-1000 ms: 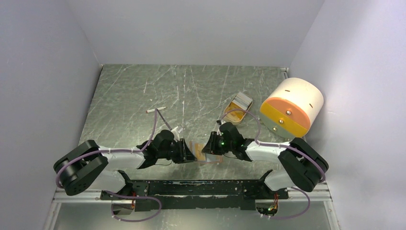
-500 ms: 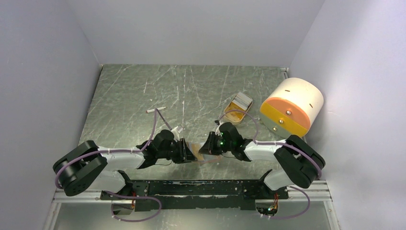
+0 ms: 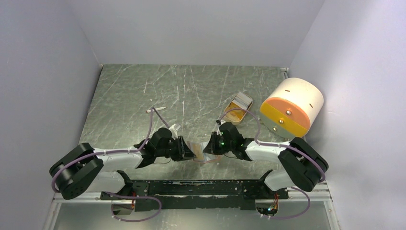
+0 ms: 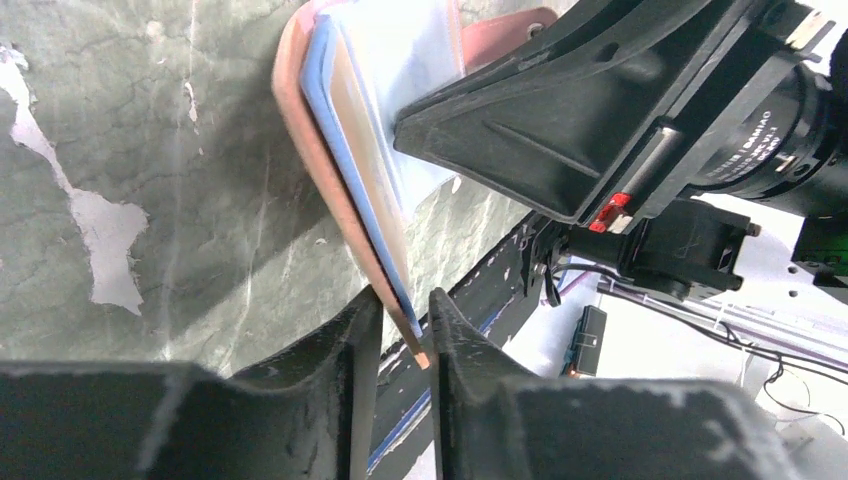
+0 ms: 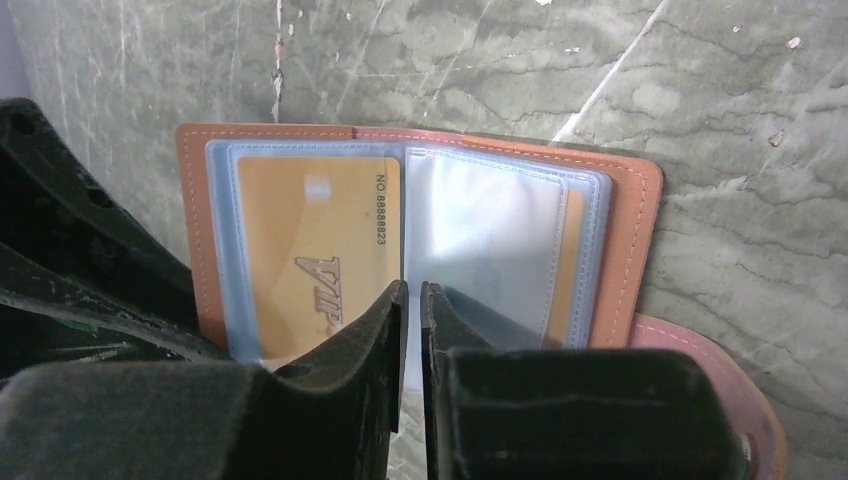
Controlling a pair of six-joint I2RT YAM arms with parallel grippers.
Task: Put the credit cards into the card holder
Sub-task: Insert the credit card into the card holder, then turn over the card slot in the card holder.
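Card holder (image 5: 640, 200) open between both hands, orange-yellow card (image 5: 300, 240) in one sleeve. Left hand (image 4: 402, 305) pinches its cover edge; right hand's closed fingertips press on a clear sleeve (image 5: 490, 250) mid-fold.

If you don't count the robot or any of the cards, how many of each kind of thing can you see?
card holder: 1
tray: 1
cylinder: 1
white stick: 1
Total: 4
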